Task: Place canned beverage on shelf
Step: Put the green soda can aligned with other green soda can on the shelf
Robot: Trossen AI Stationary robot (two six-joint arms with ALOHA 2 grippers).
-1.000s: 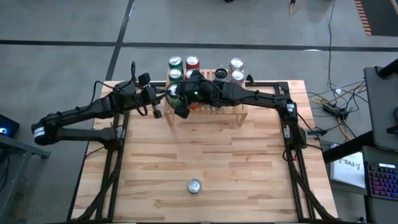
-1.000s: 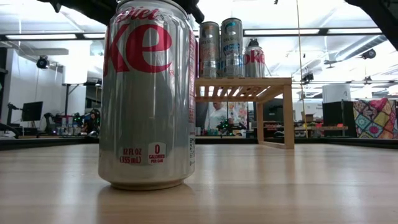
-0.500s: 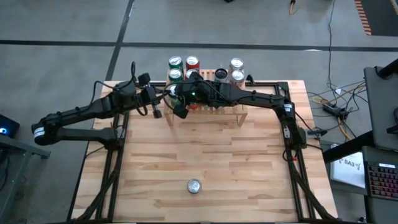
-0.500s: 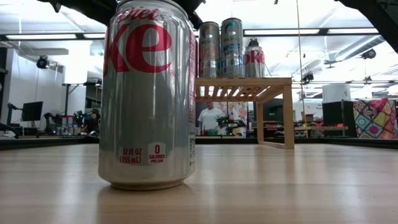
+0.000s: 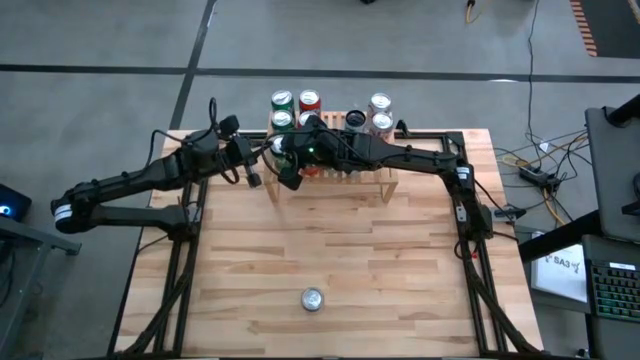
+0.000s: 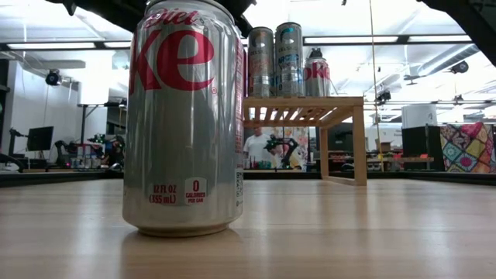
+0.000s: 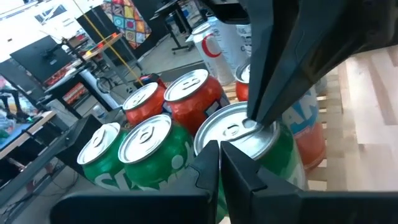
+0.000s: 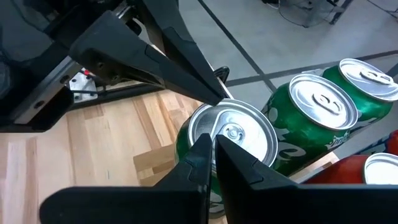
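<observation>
Almost nothing has moved on your light plank counter [image 5: 340, 250] over the last second: both dark arms sit as they did over the low slatted light-wood shelf [image 5: 330, 178] at the far edge. Your right tool [image 8: 213, 144] and left tool [image 7: 220, 149] are both clenched empty, tips meeting over the silver lid of a green soda can [image 8: 231, 132] at the shelf's left end. That suggests nudging, not grasping. The silver Diet Coke can [image 5: 313, 299] stands alone near the front edge, unshelved.

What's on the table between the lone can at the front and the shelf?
Nothing: the high view shows bare tabletop between the lone can and the shelf.
</observation>
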